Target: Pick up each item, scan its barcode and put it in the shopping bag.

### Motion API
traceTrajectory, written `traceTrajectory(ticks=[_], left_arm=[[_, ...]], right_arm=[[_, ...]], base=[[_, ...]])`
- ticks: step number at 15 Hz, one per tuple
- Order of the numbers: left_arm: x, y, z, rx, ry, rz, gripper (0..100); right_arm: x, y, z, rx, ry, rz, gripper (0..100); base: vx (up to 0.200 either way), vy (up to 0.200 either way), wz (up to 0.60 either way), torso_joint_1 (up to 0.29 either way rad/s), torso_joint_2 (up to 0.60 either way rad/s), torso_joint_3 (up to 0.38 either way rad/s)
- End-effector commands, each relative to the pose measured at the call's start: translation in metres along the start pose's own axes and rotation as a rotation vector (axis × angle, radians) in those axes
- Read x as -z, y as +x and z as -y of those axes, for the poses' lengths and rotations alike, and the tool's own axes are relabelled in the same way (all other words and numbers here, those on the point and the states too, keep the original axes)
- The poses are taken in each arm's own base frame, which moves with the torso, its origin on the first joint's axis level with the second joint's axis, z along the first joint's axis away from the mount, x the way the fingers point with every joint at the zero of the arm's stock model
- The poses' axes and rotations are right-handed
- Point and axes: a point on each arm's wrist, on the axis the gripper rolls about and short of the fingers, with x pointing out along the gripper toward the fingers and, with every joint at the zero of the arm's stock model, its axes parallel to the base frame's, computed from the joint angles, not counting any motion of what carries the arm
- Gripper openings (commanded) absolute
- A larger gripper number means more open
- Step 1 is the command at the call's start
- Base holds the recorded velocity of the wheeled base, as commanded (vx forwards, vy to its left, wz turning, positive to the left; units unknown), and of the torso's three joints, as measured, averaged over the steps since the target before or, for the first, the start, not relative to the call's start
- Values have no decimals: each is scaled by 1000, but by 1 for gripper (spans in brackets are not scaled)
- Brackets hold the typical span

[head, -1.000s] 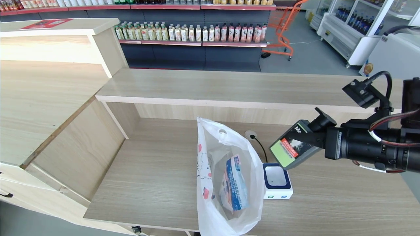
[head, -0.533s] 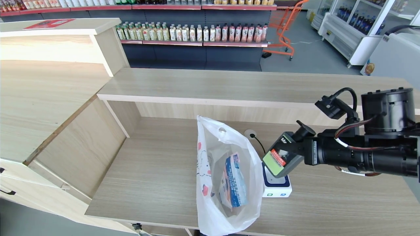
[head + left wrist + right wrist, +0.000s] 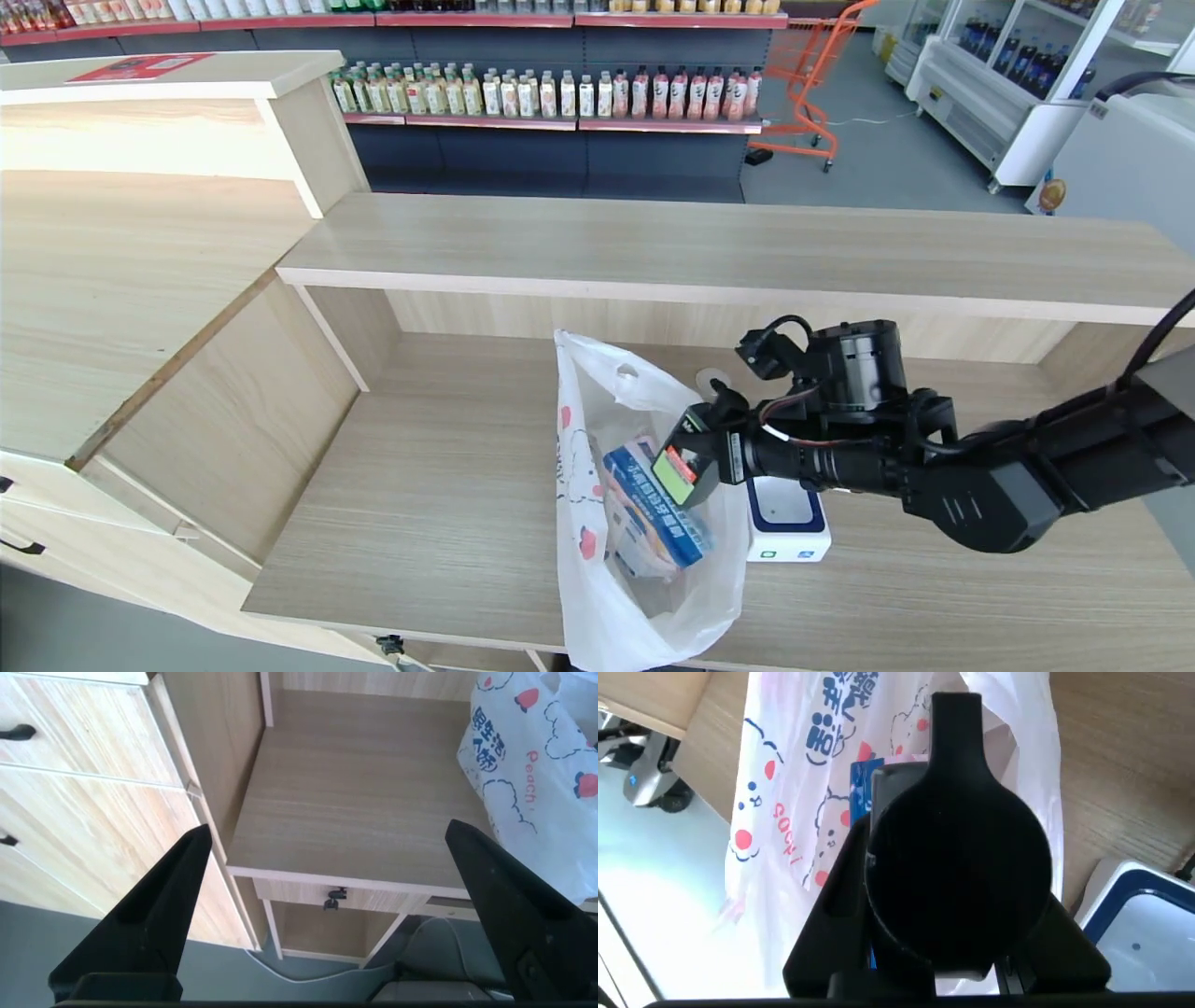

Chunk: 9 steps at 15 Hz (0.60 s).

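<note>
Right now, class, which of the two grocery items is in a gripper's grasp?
The small box with the green-and-red label, clamped in the right gripper at the mouth of the shopping bag; the blue-and-white packet lies inside the bag.

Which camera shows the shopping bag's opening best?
The head view: the shopping bag stands open on the counter, a blue packet inside, the right gripper holding a box at its mouth. The left wrist view shows its printed outer side; the right wrist view shows it partly behind the gripper's body.

Head view overlooks the counter (image 3: 448,485) from above; left wrist faces its front edge, right wrist close over the shared shopping bag (image 3: 579,467).
</note>
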Motion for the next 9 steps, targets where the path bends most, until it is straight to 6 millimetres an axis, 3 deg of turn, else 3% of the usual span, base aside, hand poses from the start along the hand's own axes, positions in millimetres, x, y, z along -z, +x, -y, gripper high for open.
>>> traceTrajectory(ticks=[1, 4, 9], left_arm=[[0, 0, 0, 0, 0, 0, 100], [0, 0, 0, 0, 0, 0, 100], [0, 0, 0, 0, 0, 0, 100]], right_arm=[[16, 35, 5, -5, -1, -56, 0], [12, 44, 7, -4, -33, -39, 0], [24, 53, 23, 22, -165, -75, 0]], base=[[0, 0, 0, 0, 0, 0], [0, 0, 0, 0, 0, 0], [0, 0, 0, 0, 0, 0]])
